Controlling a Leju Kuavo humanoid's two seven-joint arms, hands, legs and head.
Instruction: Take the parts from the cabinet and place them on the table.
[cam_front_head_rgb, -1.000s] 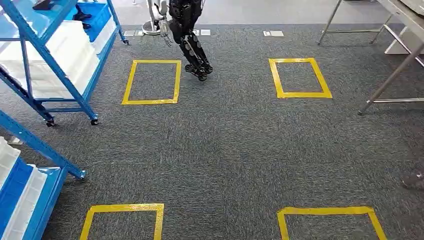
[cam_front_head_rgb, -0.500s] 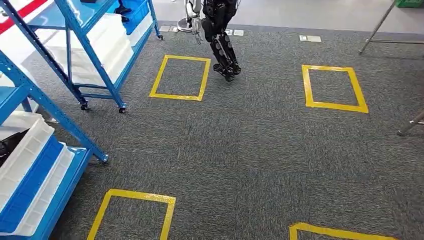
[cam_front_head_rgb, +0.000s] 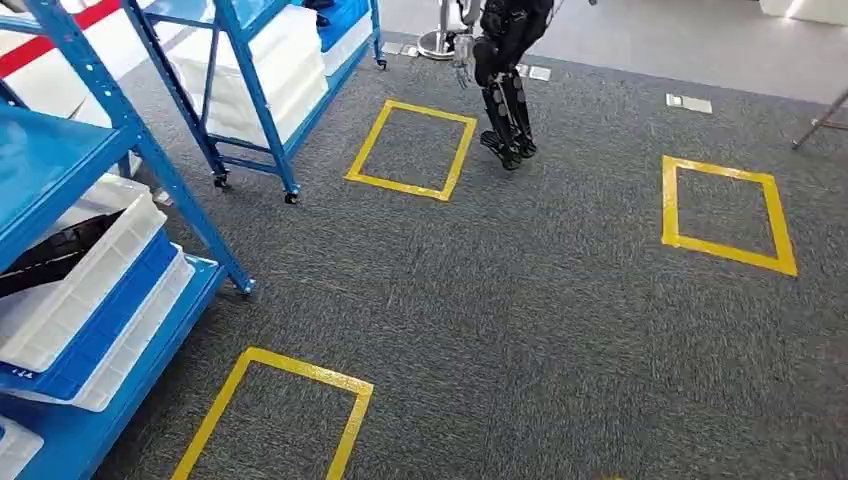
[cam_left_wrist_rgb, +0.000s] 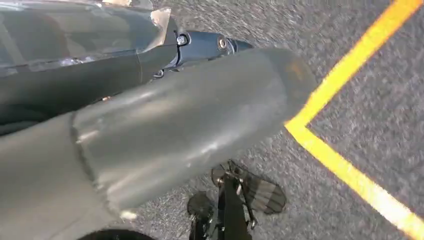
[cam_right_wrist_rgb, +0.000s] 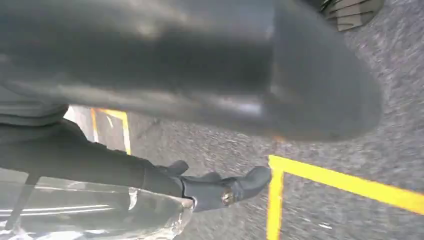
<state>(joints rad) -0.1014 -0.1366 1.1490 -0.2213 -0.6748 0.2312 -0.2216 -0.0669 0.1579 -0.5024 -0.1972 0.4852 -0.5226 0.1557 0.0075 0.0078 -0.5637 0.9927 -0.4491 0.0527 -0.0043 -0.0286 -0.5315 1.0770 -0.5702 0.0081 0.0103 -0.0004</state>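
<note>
While we are walking with arms hanging, cabinet (cam_front_head_rgb: 95, 215) is lying ahead-left, nearer our left hand (cam_left_wrist_rgb: 150, 135); black parts (cam_front_head_rgb: 50, 255) lying in white bin (cam_front_head_rgb: 85, 285); fingers' state: cannot tell.

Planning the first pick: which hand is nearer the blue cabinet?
Likely left. The blue cabinet stands on the robot's left; the left hand hangs on that side, the right hand opposite.

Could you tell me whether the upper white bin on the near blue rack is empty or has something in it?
Not empty: the white bin on the blue rack holds dark parts showing above its rim.
</note>
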